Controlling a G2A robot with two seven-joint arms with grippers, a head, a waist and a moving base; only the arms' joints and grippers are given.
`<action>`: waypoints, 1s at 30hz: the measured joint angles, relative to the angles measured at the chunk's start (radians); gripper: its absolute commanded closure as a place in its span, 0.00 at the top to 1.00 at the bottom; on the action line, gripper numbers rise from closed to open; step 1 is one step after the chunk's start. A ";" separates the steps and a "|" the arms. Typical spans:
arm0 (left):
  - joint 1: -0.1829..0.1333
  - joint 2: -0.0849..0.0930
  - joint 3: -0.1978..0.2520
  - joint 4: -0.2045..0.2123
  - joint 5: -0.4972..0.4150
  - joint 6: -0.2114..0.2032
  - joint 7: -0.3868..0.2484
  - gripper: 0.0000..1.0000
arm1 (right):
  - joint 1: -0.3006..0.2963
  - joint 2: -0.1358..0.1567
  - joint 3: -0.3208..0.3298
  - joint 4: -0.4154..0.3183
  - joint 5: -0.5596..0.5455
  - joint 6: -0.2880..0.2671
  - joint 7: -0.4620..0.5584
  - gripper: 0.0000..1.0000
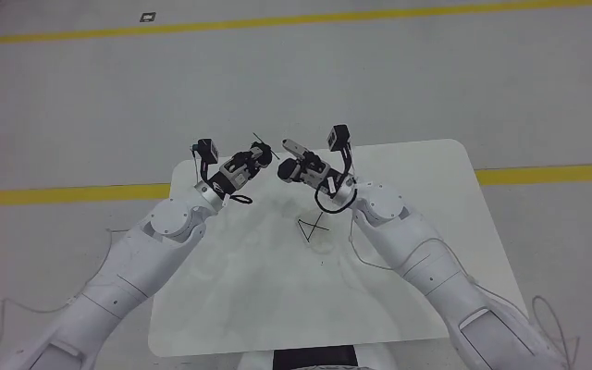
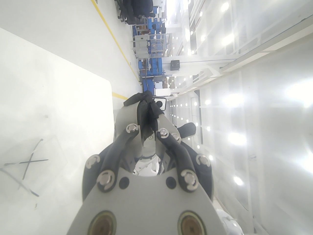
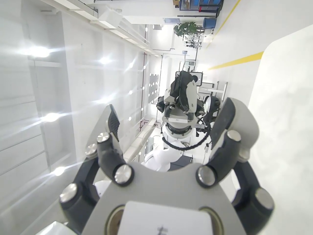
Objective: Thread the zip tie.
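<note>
My left gripper [image 1: 263, 155] is raised over the table's far edge and is shut on a thin black zip tie [image 1: 262, 144] that sticks out past its fingertips. The right wrist view shows this shut gripper [image 3: 182, 84] head-on, with the tie [image 3: 181, 94] running across its pads. My right gripper [image 1: 289, 157] faces it a short gap away, open with nothing between its fingers [image 3: 112, 121]. In the left wrist view the left gripper's fingers [image 2: 146, 113] are pressed together.
Spare black zip ties [image 1: 313, 228] lie crossed on the white table [image 1: 259, 296] near its middle, below both grippers; they also lie in the left wrist view as crossed ties [image 2: 24, 165]. The table's far edge is just under the grippers.
</note>
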State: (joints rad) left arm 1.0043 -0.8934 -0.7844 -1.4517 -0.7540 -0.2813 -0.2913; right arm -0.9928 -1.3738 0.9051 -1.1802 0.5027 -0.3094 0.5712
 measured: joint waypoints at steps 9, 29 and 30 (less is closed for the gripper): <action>0.000 0.000 0.000 0.000 0.000 0.000 0.000 0.00 | 0.001 -0.008 0.007 0.021 -0.013 -0.011 0.000 0.33; 0.000 0.000 0.000 0.000 0.000 0.000 0.000 0.00 | 0.017 -0.031 0.010 0.066 -0.051 -0.031 -0.010 0.25; 0.000 0.000 0.000 0.000 0.000 0.000 0.000 0.00 | 0.015 -0.031 0.012 0.064 -0.053 -0.031 -0.010 0.24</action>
State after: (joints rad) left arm 1.0043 -0.8934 -0.7844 -1.4517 -0.7540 -0.2813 -0.2913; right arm -0.9777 -1.4050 0.9171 -1.1158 0.4497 -0.3402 0.5609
